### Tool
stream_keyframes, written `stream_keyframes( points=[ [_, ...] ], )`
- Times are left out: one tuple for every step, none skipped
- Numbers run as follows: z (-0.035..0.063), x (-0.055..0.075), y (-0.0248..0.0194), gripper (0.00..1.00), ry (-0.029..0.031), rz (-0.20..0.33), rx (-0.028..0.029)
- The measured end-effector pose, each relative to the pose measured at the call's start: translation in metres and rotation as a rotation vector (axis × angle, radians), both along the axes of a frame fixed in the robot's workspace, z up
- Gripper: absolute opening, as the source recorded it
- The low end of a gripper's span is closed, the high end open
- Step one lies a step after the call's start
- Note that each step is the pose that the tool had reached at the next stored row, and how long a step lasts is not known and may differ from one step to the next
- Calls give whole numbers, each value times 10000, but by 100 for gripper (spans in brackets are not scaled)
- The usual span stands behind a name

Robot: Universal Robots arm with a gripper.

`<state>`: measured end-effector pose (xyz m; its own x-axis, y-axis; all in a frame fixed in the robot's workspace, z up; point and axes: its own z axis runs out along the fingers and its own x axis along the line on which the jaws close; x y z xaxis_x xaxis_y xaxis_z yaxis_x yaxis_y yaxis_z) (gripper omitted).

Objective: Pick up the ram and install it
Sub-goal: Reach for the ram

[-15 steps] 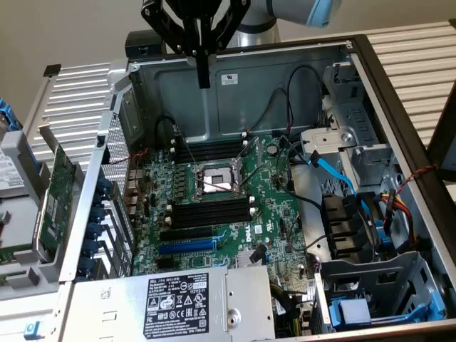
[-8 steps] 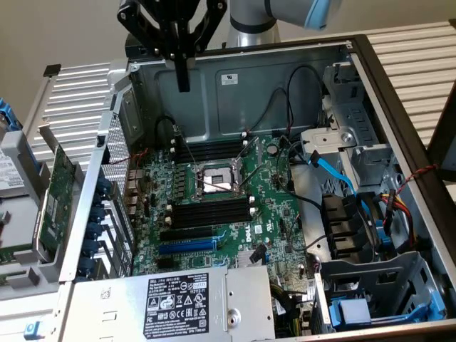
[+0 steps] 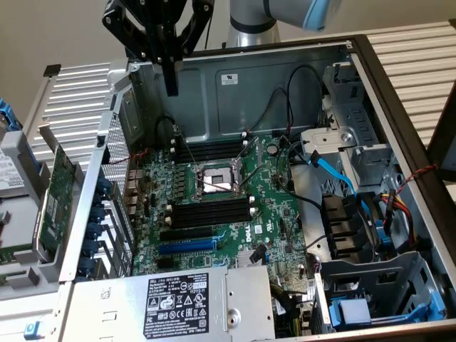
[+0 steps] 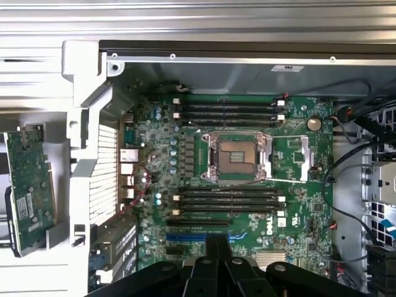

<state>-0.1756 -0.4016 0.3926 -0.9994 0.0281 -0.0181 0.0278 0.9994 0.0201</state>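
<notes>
One end effector (image 3: 171, 84), fingers pressed together on nothing, points straight down from one arm (image 3: 251, 21) above the open case (image 3: 285, 78). Two banks of black slots (image 3: 210, 151) flank one socket (image 3: 216, 182). The ram (image 3: 14, 255) is perhaps the green strip cut off at the exterior view's left edge, below one expansion card (image 3: 57, 203).

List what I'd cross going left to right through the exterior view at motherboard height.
green expansion card → perforated chassis wall → CPU socket → blue cable → red and yellow wires
</notes>
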Motion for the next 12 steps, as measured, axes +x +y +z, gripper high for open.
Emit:
stream_keyframes(
  points=[
    [1, -20, 0, 10, 17, 29, -41],
    [1, -45, 0, 10, 34, 54, -79],
    [0, -72, 1, 10, 51, 70, -99],
    [0, -101, 1, 10, 70, 79, -109],
    [0, -131, 1, 10, 89, 86, -109],
    [0, -160, 1, 10, 116, 92, -110],
    [0, -190, 1, 10, 149, 97, -110],
    [0, -222, 0, 10, 188, 100, -110],
    [0, -253, 1, 10, 225, 103, -109],
    [0, -284, 1, 10, 265, 105, -109],
    [0, -313, 1, 10, 310, 107, -109],
    [0, -338, 0, 10, 361, 110, -109]
  ],
)
